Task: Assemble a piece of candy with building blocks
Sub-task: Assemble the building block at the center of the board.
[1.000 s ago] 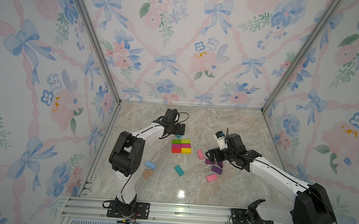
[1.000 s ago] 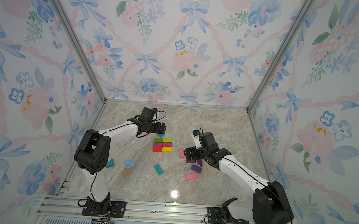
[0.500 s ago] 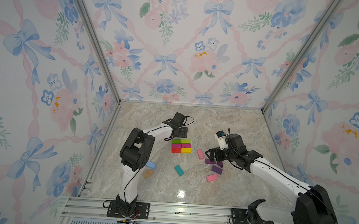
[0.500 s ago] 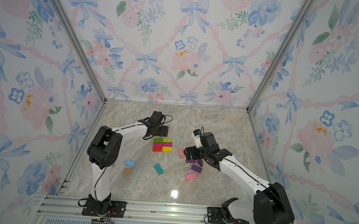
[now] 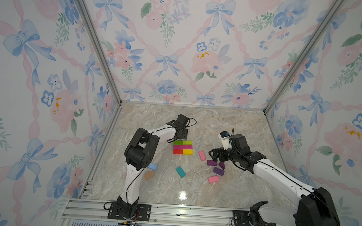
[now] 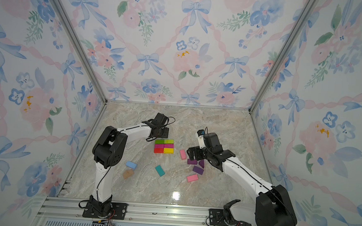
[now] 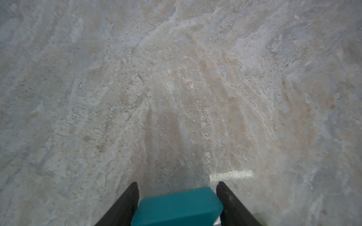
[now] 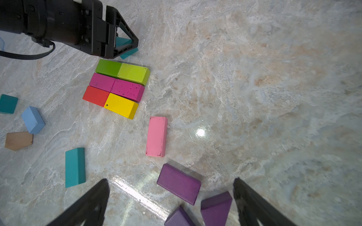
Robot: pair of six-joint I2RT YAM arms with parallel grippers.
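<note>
Pinching a small matte teal block [image 7: 178,205] across its flat sides with the left pincer [image 7: 177,183], low on the marbled surface [image 8: 254,97], just beside the green row of the six-block slab [image 8: 117,88]. Holding the right pincer [image 8: 171,179] spread wide over loose purple blocks [image 8: 179,184]. Probably light, rigid and a little slick; best squeezed on parallel faces.

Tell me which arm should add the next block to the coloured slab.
Left, probably. The left pincer grips a teal block beside the slab's green row; the right pincer hangs open over loose purple blocks.
</note>
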